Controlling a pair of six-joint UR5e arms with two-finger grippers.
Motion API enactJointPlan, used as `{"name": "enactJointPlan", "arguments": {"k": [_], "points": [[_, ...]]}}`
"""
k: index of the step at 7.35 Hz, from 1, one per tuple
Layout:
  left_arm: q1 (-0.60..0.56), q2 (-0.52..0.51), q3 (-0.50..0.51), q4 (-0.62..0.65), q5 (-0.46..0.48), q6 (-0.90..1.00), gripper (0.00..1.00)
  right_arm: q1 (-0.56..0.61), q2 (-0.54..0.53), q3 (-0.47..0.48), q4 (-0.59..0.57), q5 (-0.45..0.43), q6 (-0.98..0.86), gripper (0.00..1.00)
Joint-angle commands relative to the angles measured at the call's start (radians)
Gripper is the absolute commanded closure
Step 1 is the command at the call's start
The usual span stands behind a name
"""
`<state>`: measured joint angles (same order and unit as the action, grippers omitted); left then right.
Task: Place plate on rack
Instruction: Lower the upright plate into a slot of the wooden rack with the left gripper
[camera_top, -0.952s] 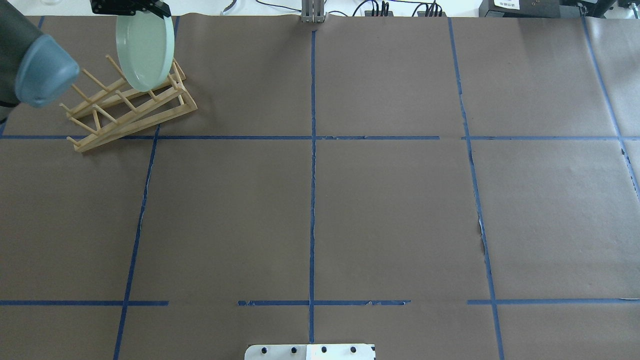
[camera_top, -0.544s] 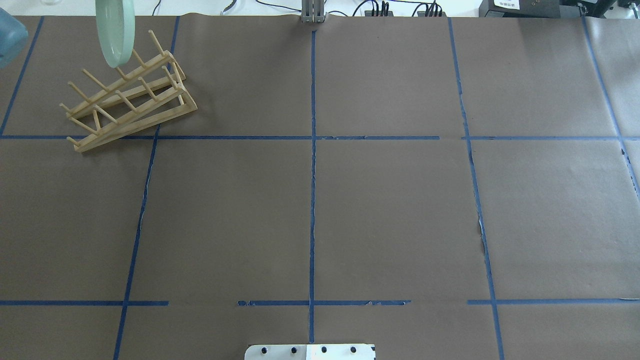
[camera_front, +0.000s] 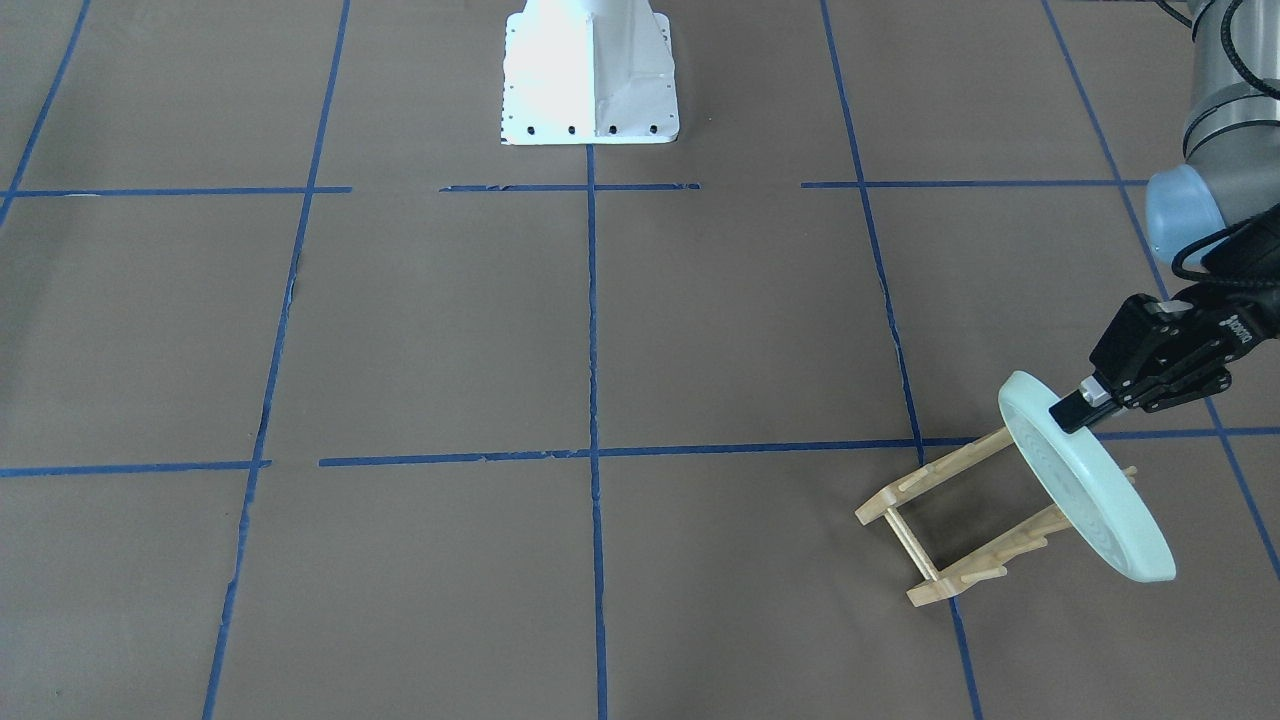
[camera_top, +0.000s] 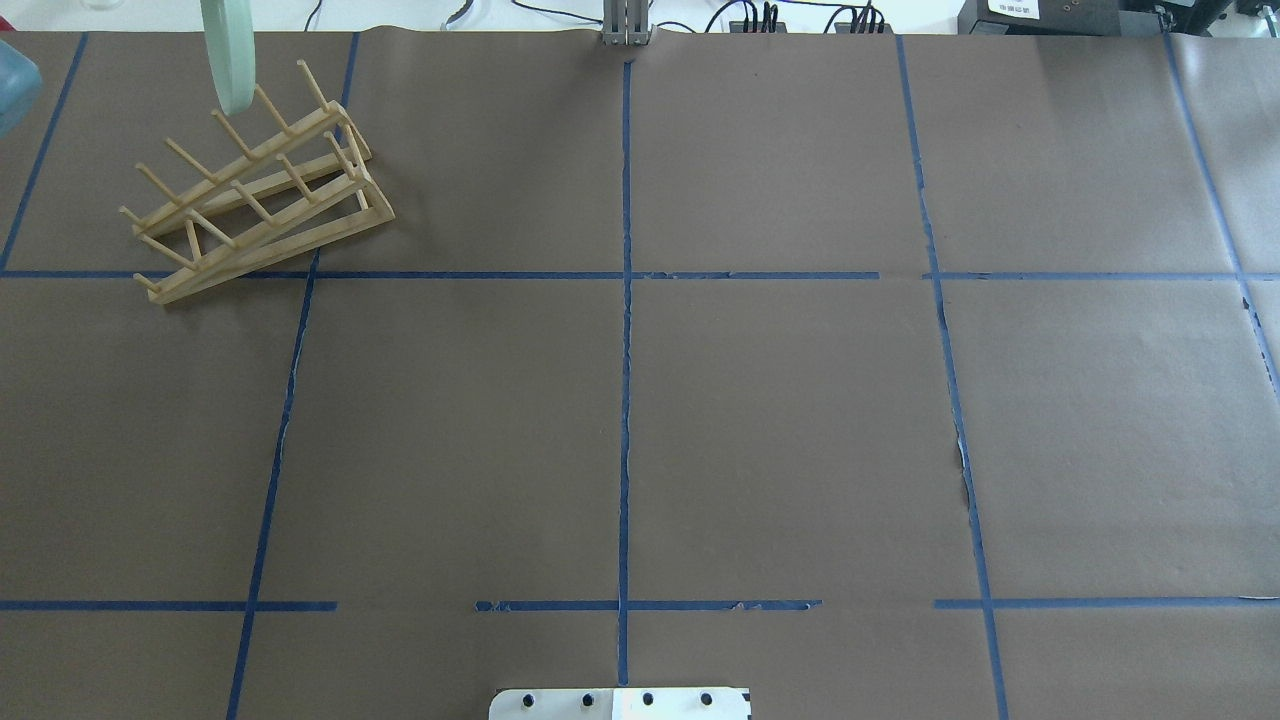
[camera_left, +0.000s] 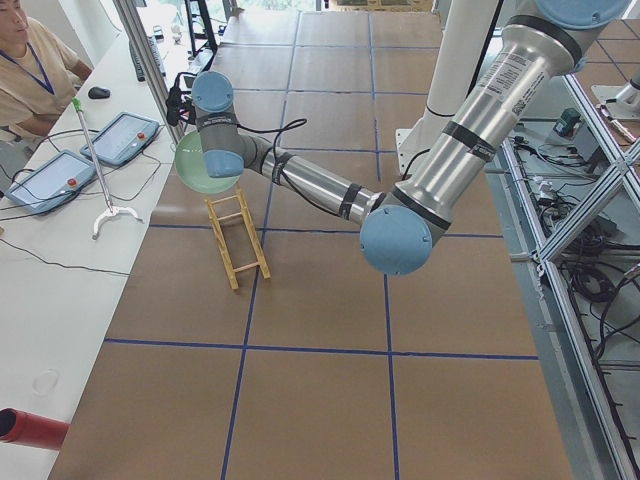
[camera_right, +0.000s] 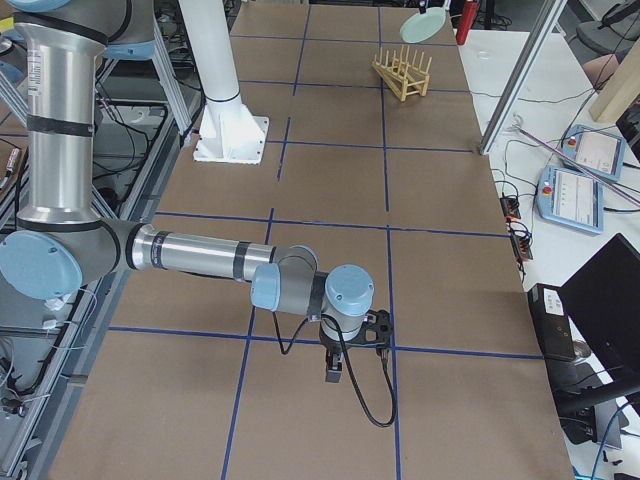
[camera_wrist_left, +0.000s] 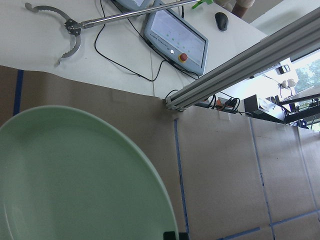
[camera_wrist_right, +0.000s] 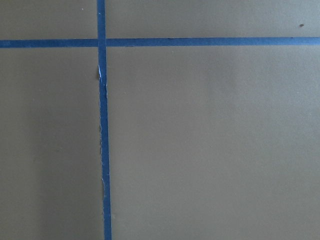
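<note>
The pale mint-green plate (camera_front: 1085, 490) is held on edge, tilted, over the end of the wooden rack (camera_front: 950, 465) nearest the robot's left side. My left gripper (camera_front: 1075, 408) is shut on the plate's upper rim. In the overhead view only the plate's thin edge (camera_top: 228, 55) shows by the rack's back pegs (camera_top: 260, 195); whether plate and pegs touch I cannot tell. The lower left of the left wrist view is filled by the plate's face (camera_wrist_left: 75, 175). My right gripper (camera_right: 334, 376) hangs low over the bare paper far from the rack; I cannot tell whether it is open or shut.
Brown paper with a blue tape grid covers the table. The robot's white base (camera_front: 590, 80) stands at mid-table. An aluminium post (camera_top: 626, 25) stands at the far edge. A side table with tablets (camera_left: 110, 135) and a seated person (camera_left: 30, 70) lies beyond the rack.
The plate has swung left and towards the far edge and turned more edge-on in the overhead view. The left gripper has moved out of that view. The rack has not moved.
</note>
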<state>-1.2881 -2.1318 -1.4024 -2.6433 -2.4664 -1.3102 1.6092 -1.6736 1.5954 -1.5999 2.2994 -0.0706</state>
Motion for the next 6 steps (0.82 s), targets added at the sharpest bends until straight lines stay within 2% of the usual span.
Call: {"name": "enactJointPlan", "arguments": {"k": [1,2,4,6], "points": [[0.006,0.001,0.005,-0.085,0.093,-0.05,1.0,0.0,0.0,0.0,0.0,0.0,0.0,0.0],[0.027,0.003,0.003,-0.116,0.168,-0.052,1.0,0.0,0.0,0.0,0.0,0.0,0.002,0.0],[0.046,0.047,0.052,-0.275,0.152,-0.063,1.0,0.0,0.0,0.0,0.0,0.0,0.0,0.0],[0.052,0.047,0.074,-0.3,0.152,-0.067,1.0,0.0,0.0,0.0,0.0,0.0,0.0,0.0]]}}
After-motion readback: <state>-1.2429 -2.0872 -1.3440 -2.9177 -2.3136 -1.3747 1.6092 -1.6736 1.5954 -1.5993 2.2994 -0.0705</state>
